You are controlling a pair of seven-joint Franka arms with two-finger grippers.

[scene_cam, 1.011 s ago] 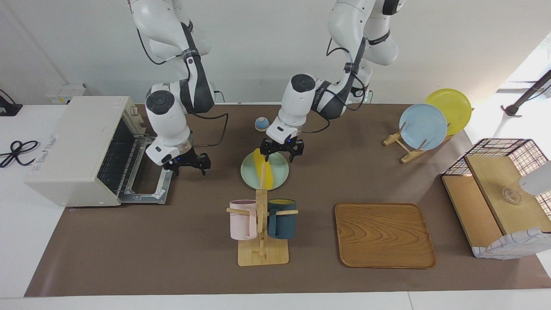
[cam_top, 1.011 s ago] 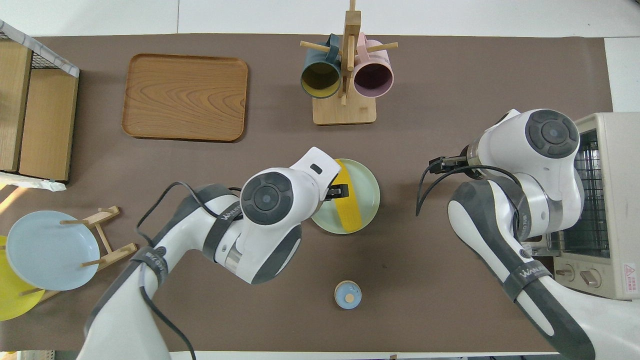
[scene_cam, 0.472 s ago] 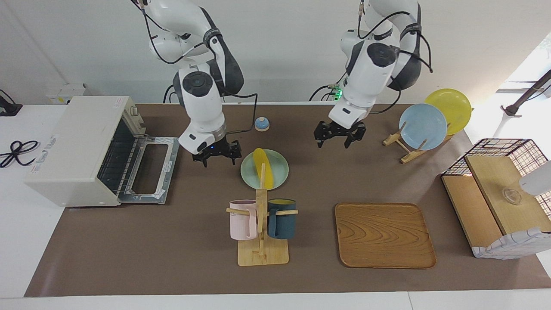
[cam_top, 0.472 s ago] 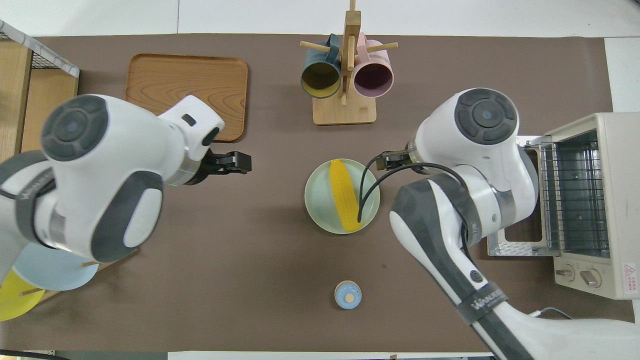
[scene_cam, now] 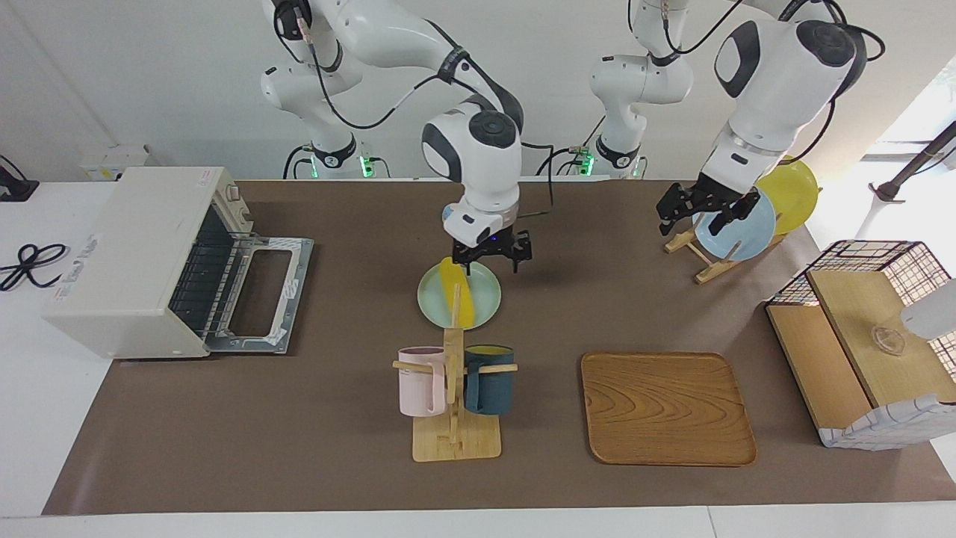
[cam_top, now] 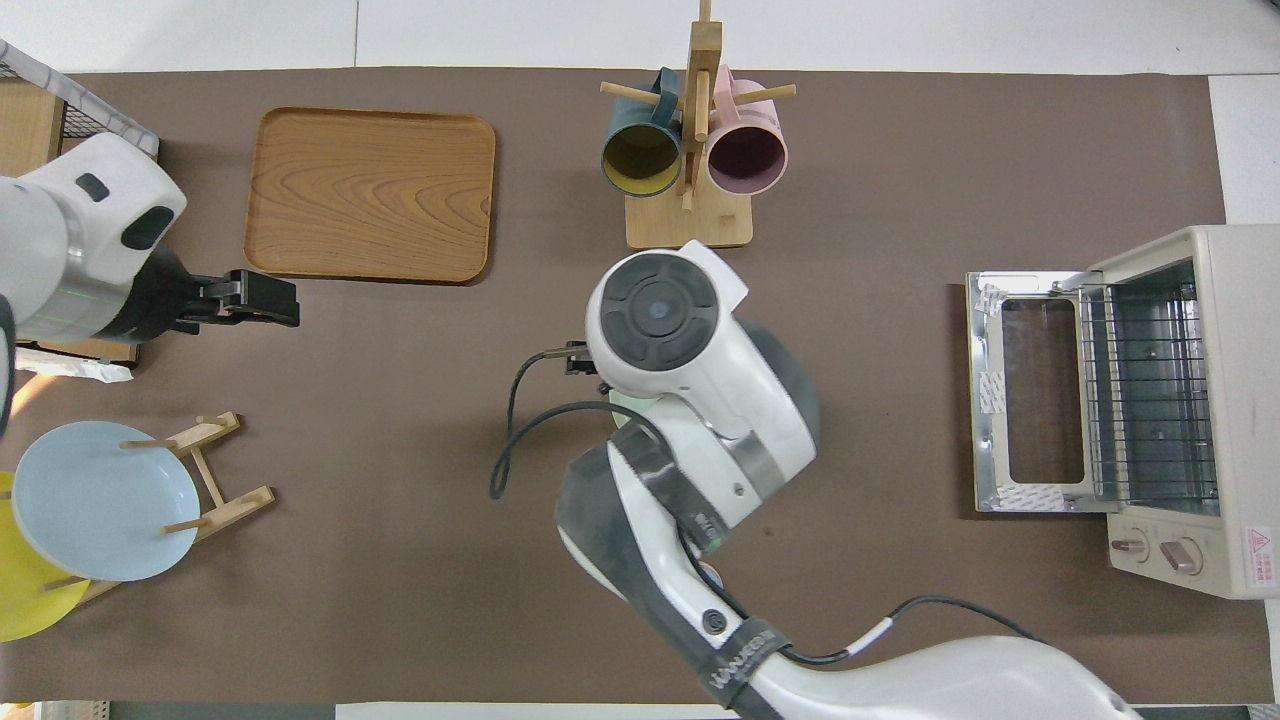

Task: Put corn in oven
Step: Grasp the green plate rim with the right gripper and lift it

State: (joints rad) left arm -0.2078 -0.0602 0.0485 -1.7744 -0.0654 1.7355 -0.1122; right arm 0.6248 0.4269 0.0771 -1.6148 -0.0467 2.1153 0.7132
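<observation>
The right gripper (scene_cam: 492,256) is hanging spread wide over the corn (scene_cam: 452,288), which is lying on the green plate (scene_cam: 485,288). The left gripper (scene_cam: 704,211) is moving away, also spread wide and empty, over the bare table between the plate rack (scene_cam: 698,250) and the wooden tray. The oven (scene_cam: 134,258) is standing with its door down at the right arm's end.

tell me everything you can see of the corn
The corn is a bright yellow, glossy, plastic-looking cob, long and tapered. It lies flat across a pale green plate mid-table, its ends reaching the rim. The wooden mug rack's post hides part of it in the facing view. The right gripper hovers open above it, not touching.
</observation>
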